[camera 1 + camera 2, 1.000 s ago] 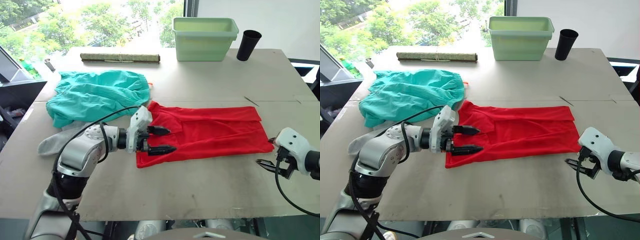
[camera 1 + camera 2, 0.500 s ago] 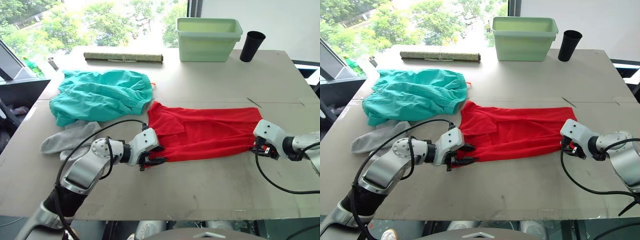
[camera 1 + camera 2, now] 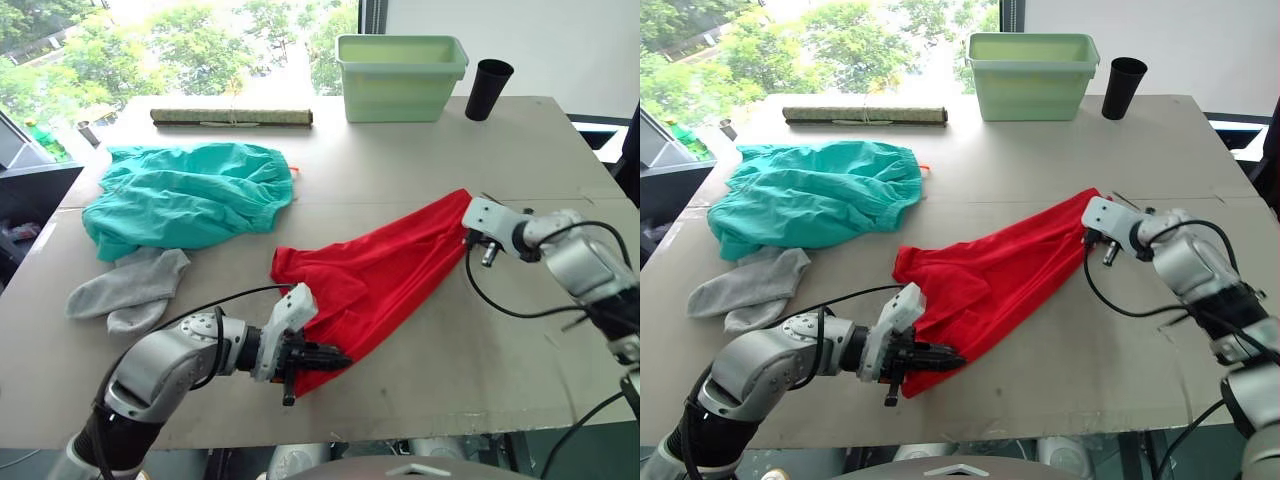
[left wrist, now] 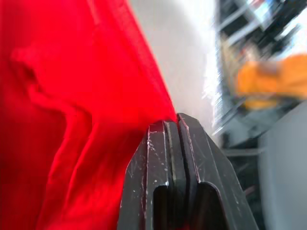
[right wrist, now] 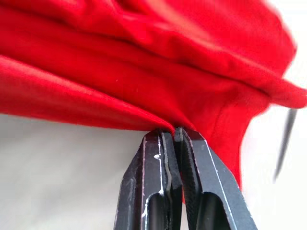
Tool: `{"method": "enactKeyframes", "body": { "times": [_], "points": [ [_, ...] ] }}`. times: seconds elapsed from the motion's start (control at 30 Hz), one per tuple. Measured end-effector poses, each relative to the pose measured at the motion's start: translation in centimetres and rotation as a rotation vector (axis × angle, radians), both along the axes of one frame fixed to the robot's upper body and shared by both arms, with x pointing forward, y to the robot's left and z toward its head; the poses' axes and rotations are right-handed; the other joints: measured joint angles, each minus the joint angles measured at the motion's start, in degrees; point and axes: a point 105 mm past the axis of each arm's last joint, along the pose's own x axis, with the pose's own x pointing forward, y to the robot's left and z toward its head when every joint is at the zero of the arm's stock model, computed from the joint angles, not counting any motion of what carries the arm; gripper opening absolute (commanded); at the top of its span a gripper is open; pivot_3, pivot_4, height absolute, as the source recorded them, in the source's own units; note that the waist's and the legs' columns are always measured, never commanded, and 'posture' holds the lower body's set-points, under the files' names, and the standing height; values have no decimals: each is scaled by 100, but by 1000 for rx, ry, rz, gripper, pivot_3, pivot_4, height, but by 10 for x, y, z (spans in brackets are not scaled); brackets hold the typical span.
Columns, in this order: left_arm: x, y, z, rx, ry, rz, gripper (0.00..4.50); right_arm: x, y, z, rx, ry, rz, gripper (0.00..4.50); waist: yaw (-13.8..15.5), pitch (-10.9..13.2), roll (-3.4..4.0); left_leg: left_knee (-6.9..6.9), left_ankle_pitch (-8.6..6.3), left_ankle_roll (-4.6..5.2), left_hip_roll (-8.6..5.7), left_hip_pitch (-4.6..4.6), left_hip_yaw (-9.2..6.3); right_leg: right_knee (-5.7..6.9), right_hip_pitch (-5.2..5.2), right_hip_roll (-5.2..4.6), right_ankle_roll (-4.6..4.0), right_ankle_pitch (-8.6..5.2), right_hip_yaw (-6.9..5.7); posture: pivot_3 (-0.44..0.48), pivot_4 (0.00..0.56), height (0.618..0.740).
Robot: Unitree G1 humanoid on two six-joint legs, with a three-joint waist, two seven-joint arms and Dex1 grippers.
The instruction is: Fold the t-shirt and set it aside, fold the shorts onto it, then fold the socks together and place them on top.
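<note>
The red t-shirt (image 3: 375,275) lies stretched in a diagonal band across the middle of the table. My left gripper (image 3: 340,358) is shut on its near corner, close to the table's front edge; in the left wrist view the fingers (image 4: 158,143) pinch red cloth. My right gripper (image 3: 468,236) is shut on the shirt's far right end, and the right wrist view shows the fingers (image 5: 160,158) clamped on a fold of red cloth. The teal shorts (image 3: 190,195) lie bunched at the far left. The grey socks (image 3: 130,288) lie just in front of them.
A pale green bin (image 3: 402,62) and a black cup (image 3: 487,90) stand at the table's far edge. A rolled mat (image 3: 230,117) lies at the far left. The table's front edge (image 3: 400,420) runs just beyond my left gripper.
Both grippers closed on the t-shirt's ends. The left pulled its corner toward the front edge, the right carried its end farther back, turning the shirt from level to diagonal.
</note>
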Motion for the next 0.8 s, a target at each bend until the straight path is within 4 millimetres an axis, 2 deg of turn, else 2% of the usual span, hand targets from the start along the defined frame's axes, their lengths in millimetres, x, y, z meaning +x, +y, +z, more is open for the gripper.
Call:
{"method": "enactKeyframes", "body": {
  "times": [0.1,0.23,0.3,0.33,0.37,0.4,0.47,0.5,0.6,0.73,0.8],
  "points": [
    [4,10,3,0,-8,77,2656,1,-10,8,-6,-19,0,2600,44,0,1,-1,2,-5,-13,-5,-1,0,-1,-11,7,4,2,0,150,731],
    [19,29,21,9,-125,164,4338,-16,-26,6,65,-10,-83,2618,163,3,6,-6,1,-8,-12,-9,-8,-5,-3,-14,-5,-3,-3,0,150,731],
    [33,41,33,84,-166,147,4338,-35,-23,9,257,17,-184,2618,229,10,11,-8,0,-6,-11,-16,-22,0,-6,-12,-7,-3,-15,0,150,731],
    [50,49,51,110,-237,141,4338,-47,-10,17,398,24,-217,2618,234,14,19,-8,1,-8,-12,-15,-29,5,-7,-9,-8,-3,-16,0,150,731],
    [53,50,54,112,-253,144,4338,-48,-6,19,419,25,-212,2618,228,16,28,-8,0,-13,-13,-14,-28,4,-8,-7,-8,-3,-14,0,150,731],
    [67,48,66,115,-313,115,4338,-53,-1,27,527,8,-255,2618,218,15,35,-9,-2,-16,-20,-7,-26,4,-5,-9,-8,-3,-9,0,150,731],
    [95,46,74,165,-388,80,4338,-58,5,40,685,-56,-338,2618,219,13,30,-9,2,-12,-22,-7,-27,6,-4,-2,-7,-3,-11,0,150,731],
    [112,49,74,210,-421,80,4338,-59,6,44,745,-92,-394,2618,218,12,29,-8,6,-10,-24,-6,-24,9,-6,3,-5,-1,-11,0,150,731],
    [142,47,64,295,-436,45,4338,-56,-5,42,855,-157,-586,2618,186,12,27,-9,10,-13,-34,-13,-2,22,-27,24,17,11,-6,0,150,731],
    [162,37,48,380,-442,-52,4338,-45,-11,49,897,-209,-709,2618,119,13,26,-17,21,-30,-34,-31,28,26,-55,28,20,12,17,0,150,731],
    [167,35,38,423,-436,-95,4338,-36,-18,46,878,-210,-756,2618,82,13,26,-19,21,-29,-28,-31,33,24,-57,33,21,11,20,0,150,731]
  ]
}}
